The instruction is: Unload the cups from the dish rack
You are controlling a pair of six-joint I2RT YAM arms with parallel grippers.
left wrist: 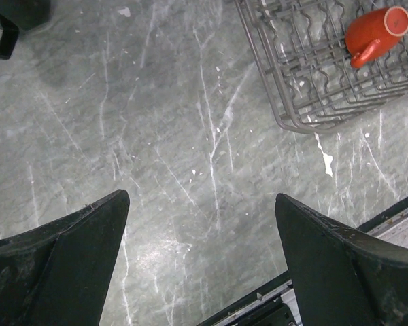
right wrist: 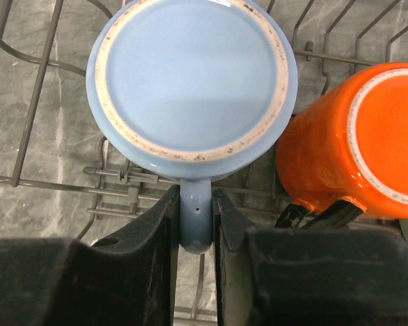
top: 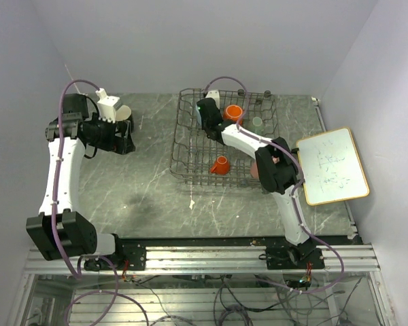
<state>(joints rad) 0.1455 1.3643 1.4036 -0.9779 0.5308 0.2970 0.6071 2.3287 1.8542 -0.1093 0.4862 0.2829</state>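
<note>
Light blue mug (right wrist: 190, 75) sits bottom-up in the dish rack (right wrist: 27, 180), its handle pinched between the two fingers of my right tool (right wrist: 195, 204). An orange mug (right wrist: 347, 136) stands just beside it, also upside down. My left tool (left wrist: 200, 204) hangs spread wide above the marbled grey table (left wrist: 156, 136), near the rack's corner, gripping nothing.

Top external: high behind the near edge, facing down over whole table (top: 136, 176) and dish rack (top: 190, 178). Left wrist: well above the tabletop, tilted down, sharing the rack's near corner with the overhead. Right wrist: close, straight down on light blue mug (right wrist: 190, 75) in rack.
</note>
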